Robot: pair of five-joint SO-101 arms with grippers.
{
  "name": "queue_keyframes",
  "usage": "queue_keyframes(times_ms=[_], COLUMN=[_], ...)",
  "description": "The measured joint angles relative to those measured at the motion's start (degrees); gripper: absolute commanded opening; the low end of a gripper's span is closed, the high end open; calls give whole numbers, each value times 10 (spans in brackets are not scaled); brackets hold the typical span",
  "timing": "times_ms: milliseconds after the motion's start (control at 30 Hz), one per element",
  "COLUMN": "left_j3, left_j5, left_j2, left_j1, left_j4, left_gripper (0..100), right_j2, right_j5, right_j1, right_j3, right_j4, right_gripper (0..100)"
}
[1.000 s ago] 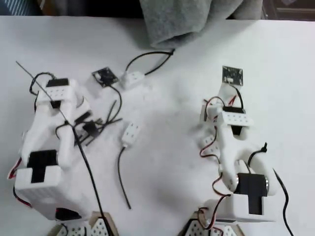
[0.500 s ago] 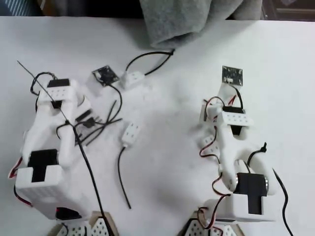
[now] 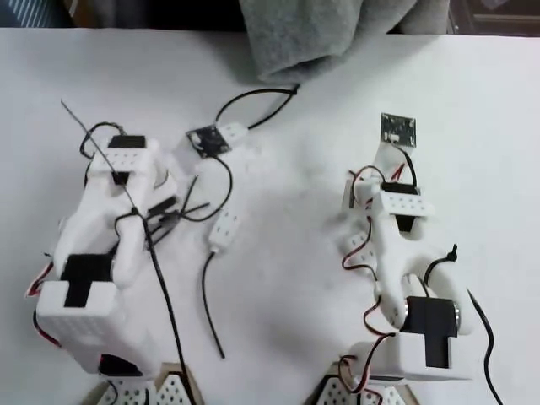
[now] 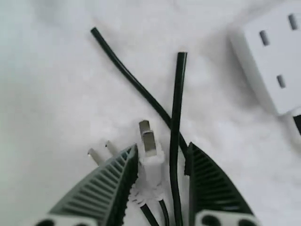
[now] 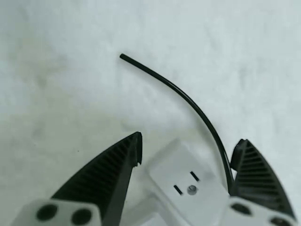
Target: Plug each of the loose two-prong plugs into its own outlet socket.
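My left gripper (image 4: 161, 148) is partly closed around a white two-prong plug (image 4: 149, 155), prongs pointing away, with a black cord (image 4: 176, 117) beside it. A second plug (image 4: 96, 153) lies just outside one finger. In the high view this gripper (image 3: 164, 209) sits left of a white outlet socket (image 3: 224, 228), whose slots show close by (image 4: 273, 61). Another socket (image 3: 229, 132) lies farther back. My right gripper (image 5: 190, 140) is open, and a white socket (image 5: 188, 183) with a black cord (image 5: 188, 99) lies between its fingers, with a gap on one side.
A grey cloth (image 3: 312, 34) hangs over the table's far edge. The socket cords trail over the white table (image 3: 287, 253). The right arm (image 3: 396, 211) stands folded at the right. Bare table lies between the two arms.
The left arm has swung right toward the sockets, and its fingers have drawn closer together around the plug. The right arm has not moved.
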Motion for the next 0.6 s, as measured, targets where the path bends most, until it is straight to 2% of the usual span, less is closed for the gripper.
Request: queue_keyframes(times_ms=[400,600], left_j3=[-114,-131], left_j5=[37,57], left_j2=[102,107], left_j1=[0,-12], left_j4=[89,100], left_gripper=[177,177], right_j2=[0,0], right_j5=[0,0], right_j1=[0,0], right_j3=[0,0], right_j4=[0,0], right_gripper=[306,306])
